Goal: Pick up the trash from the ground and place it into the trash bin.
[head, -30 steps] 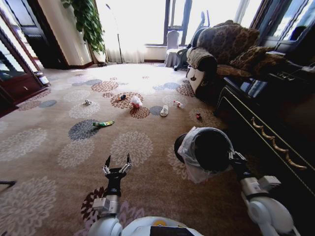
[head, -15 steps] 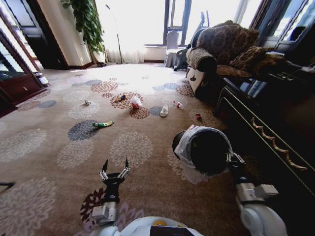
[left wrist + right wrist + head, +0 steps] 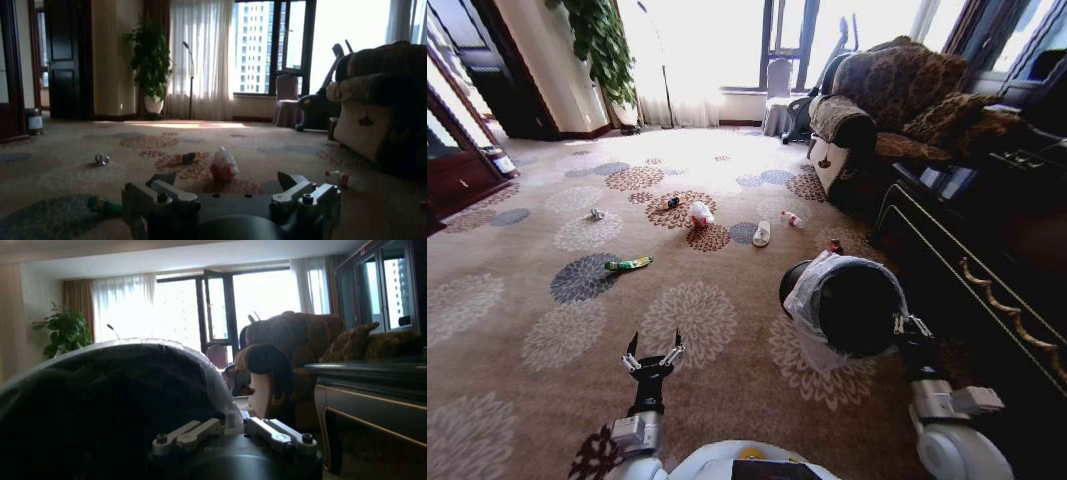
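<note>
Head view: left tool (image 3: 653, 350) hangs low with fingers spread wide, holding nothing, and the right tool (image 3: 905, 327) is clamped on the trash bin (image 3: 859, 307) rim. The green wrapper (image 3: 628, 264) lies nearest on the carpet, so I'd roll closer and come down over it.

Open patterned carpet (image 3: 557, 300) lies ahead of the left gripper (image 3: 653, 347), bare up to the green wrapper (image 3: 628, 264). To the right, the black bag-lined trash bin (image 3: 847, 308), dark wooden cabinet (image 3: 987, 270) and brown patterned sofa (image 3: 877, 100) block passage.
</note>
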